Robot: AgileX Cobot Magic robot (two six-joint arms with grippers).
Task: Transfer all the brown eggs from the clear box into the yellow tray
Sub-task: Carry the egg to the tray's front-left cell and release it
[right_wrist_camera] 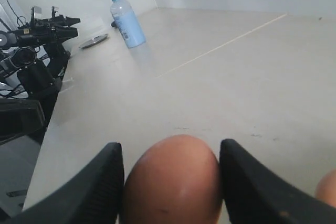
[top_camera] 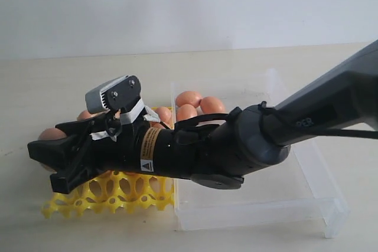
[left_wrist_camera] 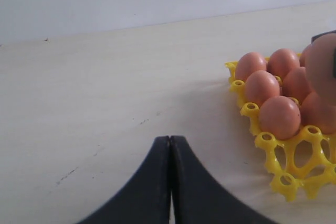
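**Egg held over the tray, ready to set down**
The brown egg (right_wrist_camera: pixel 170 182) is pinched in the right gripper (right_wrist_camera: pixel 170 148) above the left side of the yellow tray (top_camera: pixel 118 196). Next, I judge, it goes down into a bare near cup, clear of the seated eggs (left_wrist_camera: pixel 261 87). About three more eggs (top_camera: pixel 189 98) lie in the clear box (top_camera: pixel 307 205) on the right. The left gripper (left_wrist_camera: pixel 169 142), pressed together, sits left of the tray, out of the way, and a blue bottle (right_wrist_camera: pixel 126 22) stands well apart.

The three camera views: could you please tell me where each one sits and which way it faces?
Exterior view: off the arms, facing across the table at the yellow tray and clear box; the right arm reaches across.
Left wrist view: behind the shut left gripper, facing the tray's egg-filled corner.
Right wrist view: behind the right gripper, which holds a brown egg, facing a blue bottle.
Shared: exterior and left wrist views both show the tray.
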